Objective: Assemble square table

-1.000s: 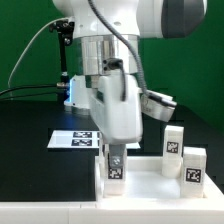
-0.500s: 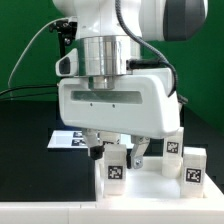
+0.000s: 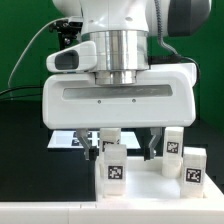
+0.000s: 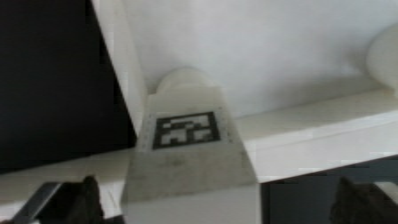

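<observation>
The white square table slab (image 3: 145, 188) lies at the front with a tagged white leg (image 3: 113, 165) standing upright in its corner on the exterior view's left. My gripper (image 3: 130, 143) hangs straight over this leg and is open, with its fingers (image 3: 106, 138) spread wide. In the wrist view the leg (image 4: 187, 135) stands between the two dark fingertips (image 4: 64, 204) with a gap on each side, and the slab (image 4: 267, 60) lies behind it. Two more tagged legs (image 3: 174, 141) (image 3: 193, 166) stand on the exterior view's right.
The marker board (image 3: 66, 140) lies flat on the black table behind the slab, on the exterior view's left. The large white robot hand body (image 3: 120, 95) fills the middle of the exterior view and hides what is behind it. A green wall is at the back.
The hand has turned about its vertical axis from edge-on to broad face. Its fingers now stand apart on both sides of the leg, which stays upright on the slab.
</observation>
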Tool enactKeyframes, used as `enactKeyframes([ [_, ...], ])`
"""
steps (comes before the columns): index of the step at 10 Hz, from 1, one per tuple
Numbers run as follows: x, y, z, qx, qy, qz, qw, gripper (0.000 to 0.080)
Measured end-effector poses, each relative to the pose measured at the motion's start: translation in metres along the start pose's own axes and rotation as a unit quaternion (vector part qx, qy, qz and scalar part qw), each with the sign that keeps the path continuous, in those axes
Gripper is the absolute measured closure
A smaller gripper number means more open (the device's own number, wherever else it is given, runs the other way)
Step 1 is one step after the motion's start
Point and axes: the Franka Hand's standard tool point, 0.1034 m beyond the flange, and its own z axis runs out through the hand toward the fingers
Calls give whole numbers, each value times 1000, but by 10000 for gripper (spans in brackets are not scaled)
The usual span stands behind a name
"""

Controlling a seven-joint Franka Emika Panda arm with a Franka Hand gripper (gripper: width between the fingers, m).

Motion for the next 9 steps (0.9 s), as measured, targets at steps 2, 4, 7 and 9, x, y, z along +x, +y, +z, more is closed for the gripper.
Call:
enactKeyframes([
  [2,0,0,1,0,0,27,1000,489],
  [4,0,5,1,-4,0,125,992,507],
  [7,-5,5,2,-9,-13,419,908,509],
  [9,-3,4,1,1,-42,550,834,511],
])
